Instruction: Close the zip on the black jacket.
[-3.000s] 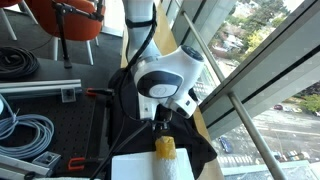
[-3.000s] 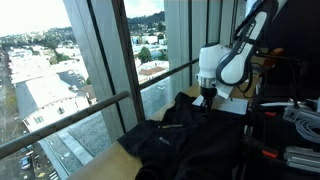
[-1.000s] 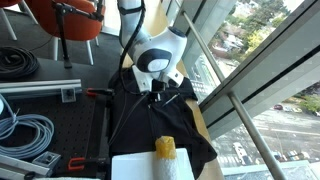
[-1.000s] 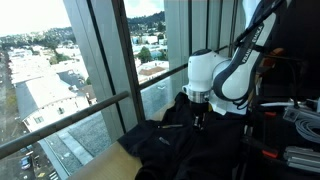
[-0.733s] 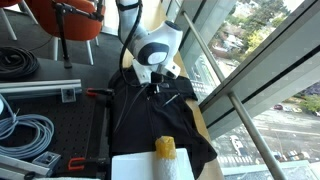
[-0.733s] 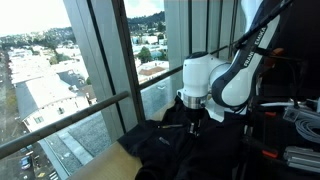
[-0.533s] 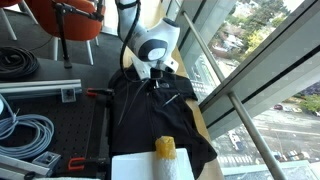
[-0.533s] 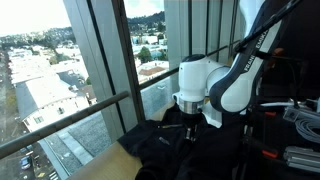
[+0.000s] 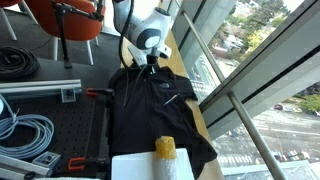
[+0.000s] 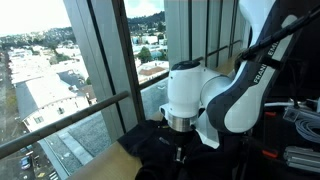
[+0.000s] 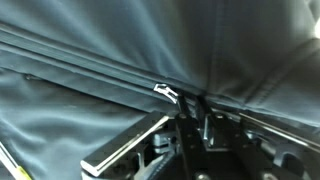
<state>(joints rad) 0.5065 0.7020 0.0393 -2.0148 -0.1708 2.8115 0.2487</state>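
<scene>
1. Far left in an exterior view, grey cables (image 9: 25, 135) lay on the dark mat, well apart from the work. Not in play.
2. The black jacket (image 9: 160, 115) lay spread flat at centre frame, collar toward the top and hem toward the bottom edge. It also filled the lower middle in an exterior view (image 10: 150, 165).
3. In the wrist view the zip (image 11: 140, 84) ran as a thin line from upper left toward the centre, ending at a small silver pull tab (image 11: 166, 92).
4. My gripper (image 11: 193, 112) sat just right of that tab with its fingers almost together. I judged they were pinched on the zip at the slider, though the contact itself was dark.
5. In both exterior views the gripper (image 9: 150, 66) hung at the collar end, pointing straight down.
6. Handling is a guess. The fabric looked soft, light and wrinkly, so it would bunch and drag rather than stay put. The only firm hold was the slider or tab, small and likely slippery. Best pulled along the zip line.
7. Hidden: the zip was near invisible in the exterior views, black on black. My arm's bulk covered much of the jacket in an exterior view (image 10: 200, 100). I could not tell whether the teeth behind the slider were joined.
8. At right, the window glass (image 9: 270, 60) was just background.
</scene>
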